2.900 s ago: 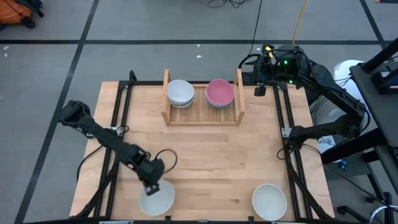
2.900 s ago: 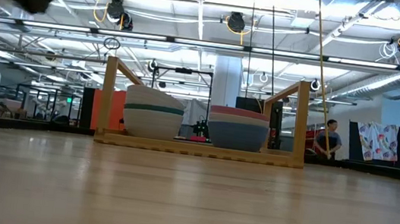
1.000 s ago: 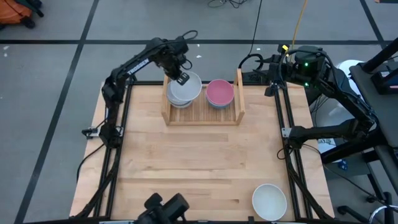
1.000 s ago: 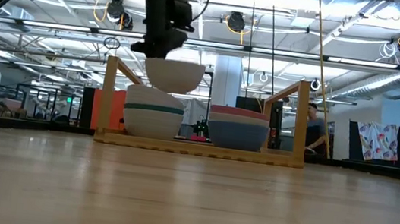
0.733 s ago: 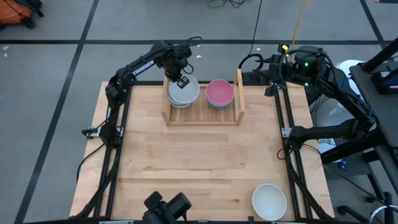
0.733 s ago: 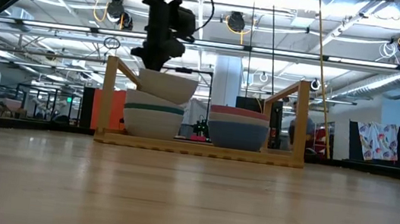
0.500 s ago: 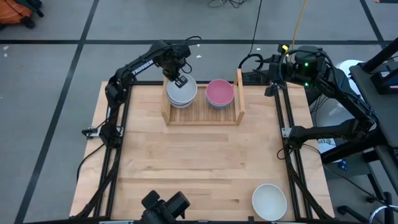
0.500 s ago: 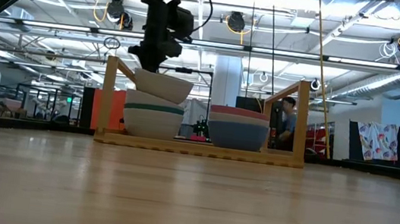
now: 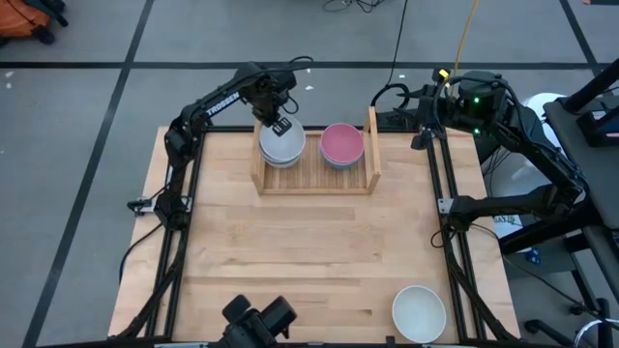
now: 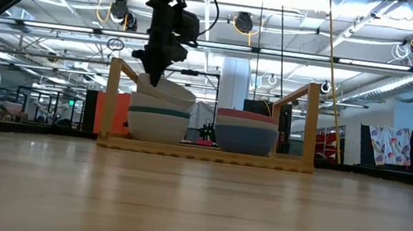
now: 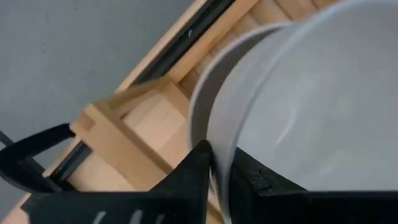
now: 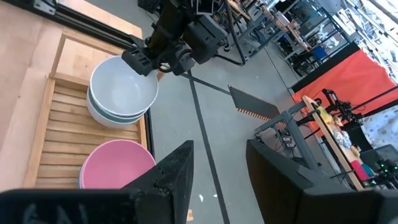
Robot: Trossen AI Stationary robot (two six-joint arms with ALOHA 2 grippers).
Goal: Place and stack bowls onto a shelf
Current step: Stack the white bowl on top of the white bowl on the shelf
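The white bowl (image 9: pixel 281 144) sits on top of the stack at the left of the shelf (image 9: pixel 314 177), in the upper middle of the high view, with the left tool (image 9: pixel 280 126) at its far rim; its fingers (image 11: pixel 198 167) straddle the thin wall, though whether they pinch or have let go cannot be told. The bowl looks rigid, light, smooth and likely breakable, so the rim is the natural hold and a gentle release seems wise. Another white bowl (image 9: pixel 419 313) waits at the table's (image 9: pixel 319 251) lower right. The right tool (image 12: pixel 211 168) stands apart, parked beyond the table's upper right corner.
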